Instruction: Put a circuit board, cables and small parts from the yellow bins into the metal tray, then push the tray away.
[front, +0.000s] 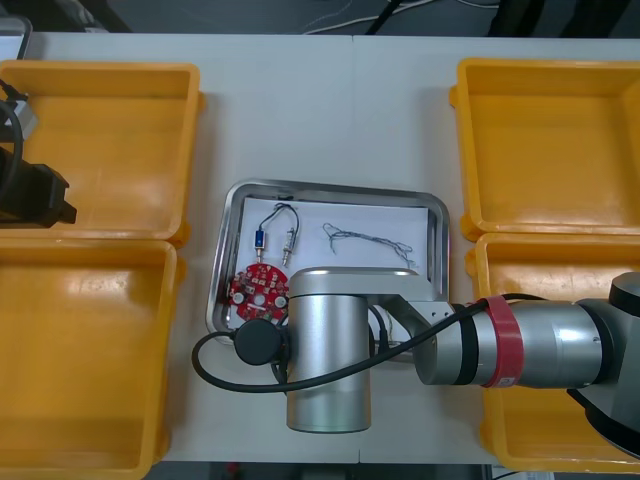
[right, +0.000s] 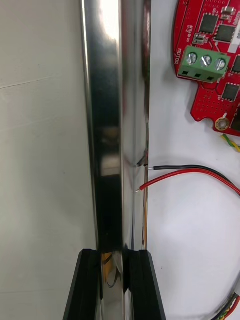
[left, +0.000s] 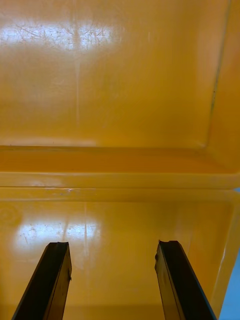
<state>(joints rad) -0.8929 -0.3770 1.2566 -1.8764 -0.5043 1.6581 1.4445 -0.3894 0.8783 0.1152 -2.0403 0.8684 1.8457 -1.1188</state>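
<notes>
Closest to the front camera, the right arm (front: 330, 350) lies across the near side of the bench (front: 330, 100). It is a smooth silver cylinder with a red band farther back, and it covers the near rim of the metal tray (front: 330, 190). Its wrist view shows the right pincer (right: 114, 255) clamped on that rim. The black fingers stand only slightly apart with the shiny rolled steel edge between them, one outside over the bench and one inside over the white floor.

The tray is rectangular with rounded corners, and its border is mirror-bright. Inside, the round red circuit board (front: 258, 289) sits toward the near left corner, just beside the arm, and carries a green screw terminal (right: 205, 62). Black and red leads (right: 186, 168) end with bare tips close to the tray wall. A twisted blue and white cable (front: 368, 240) lies toward the far right, and small metal parts (front: 289, 240) hang on a thin wire loop at the far left.

At the bench's left edge the left pincer (left: 113, 245) is spread wide and holds nothing. It is over the glossy yellow bins (front: 100, 150), above the ridge where two of them meet
</notes>
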